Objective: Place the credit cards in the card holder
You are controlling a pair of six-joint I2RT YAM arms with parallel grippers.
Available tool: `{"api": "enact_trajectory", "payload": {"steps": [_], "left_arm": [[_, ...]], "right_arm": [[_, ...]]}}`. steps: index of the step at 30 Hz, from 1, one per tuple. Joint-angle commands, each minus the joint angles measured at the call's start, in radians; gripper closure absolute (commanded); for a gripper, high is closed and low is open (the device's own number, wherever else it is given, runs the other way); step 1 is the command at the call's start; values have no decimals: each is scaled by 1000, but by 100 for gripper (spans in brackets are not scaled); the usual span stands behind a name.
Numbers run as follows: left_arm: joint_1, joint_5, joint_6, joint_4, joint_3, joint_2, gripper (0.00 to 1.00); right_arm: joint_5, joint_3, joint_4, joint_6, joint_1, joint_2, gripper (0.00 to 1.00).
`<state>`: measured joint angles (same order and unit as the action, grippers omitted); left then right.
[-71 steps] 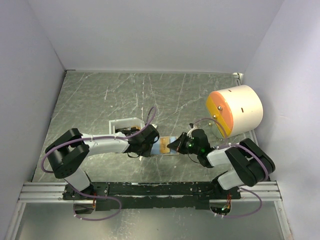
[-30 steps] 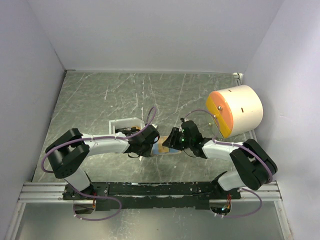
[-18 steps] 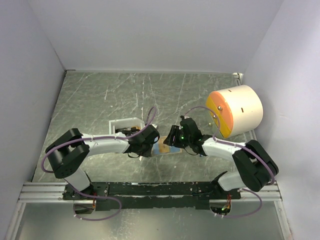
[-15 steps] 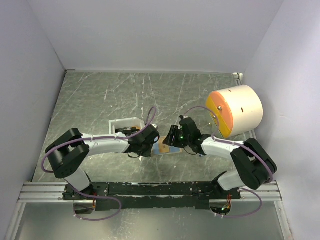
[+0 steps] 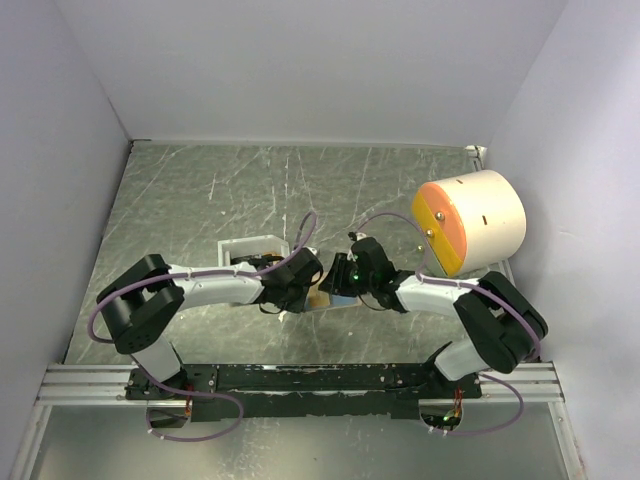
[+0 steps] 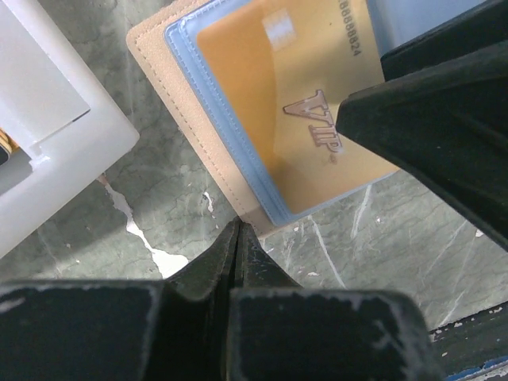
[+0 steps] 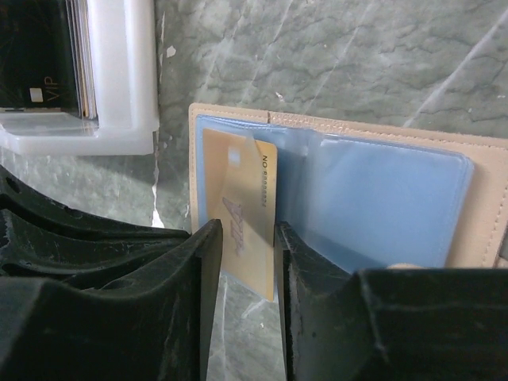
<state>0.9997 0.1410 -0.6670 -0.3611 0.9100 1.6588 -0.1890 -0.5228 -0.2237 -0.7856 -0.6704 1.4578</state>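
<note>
Right end effector [image 7: 248,230] at the bottom of its wrist view: jaws part open around the gold card [image 7: 246,198], a finger on each side of its near end. The card's far end sits tucked in the blue sleeve [image 7: 373,198] of the card holder [image 7: 484,198], which lies open on the desk [image 7: 357,55] in the middle of the frame. Left end effector [image 6: 238,234] is fully closed, gripping nothing, its tips pressing on the holder's tan edge at lower centre. Upper left, the white tray [image 7: 119,79] stands just beside the holder with a black card [image 7: 36,55] upright inside.
</note>
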Motion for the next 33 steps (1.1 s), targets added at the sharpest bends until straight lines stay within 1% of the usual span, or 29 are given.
{"api": "enact_trajectory", "payload": {"steps": [1, 7, 11, 12, 18, 21, 23, 26, 29, 33], "left_arm": [[11, 23, -3, -7, 18, 33, 93], [11, 29, -5, -15, 24, 33, 93], [11, 26, -11, -22, 21, 12, 93], [12, 27, -13, -28, 22, 3, 91], [11, 50, -22, -124, 80, -85, 74], [8, 89, -25, -183, 117, -144, 68], [-8, 101, -23, -214, 136, -179, 67], [-75, 93, -16, -267, 155, -228, 68], [-173, 79, 7, -305, 145, -279, 69], [-317, 23, 52, -307, 112, -355, 69]], "right_arm": [[-13, 6, -42, -11, -22, 27, 69], [0, 8, -36, -23, -30, 42, 69], [38, -4, 20, -13, -31, 13, 61], [47, -6, 34, -10, -30, 1, 59], [84, -6, 91, -1, -29, -86, 49], [86, -5, 99, -3, -30, -112, 43], [86, -10, 99, -3, -31, -117, 42], [74, -24, 101, -2, -29, -114, 44], [69, -40, 100, -10, -34, -128, 44], [83, -80, 116, -23, -48, -154, 44]]}}
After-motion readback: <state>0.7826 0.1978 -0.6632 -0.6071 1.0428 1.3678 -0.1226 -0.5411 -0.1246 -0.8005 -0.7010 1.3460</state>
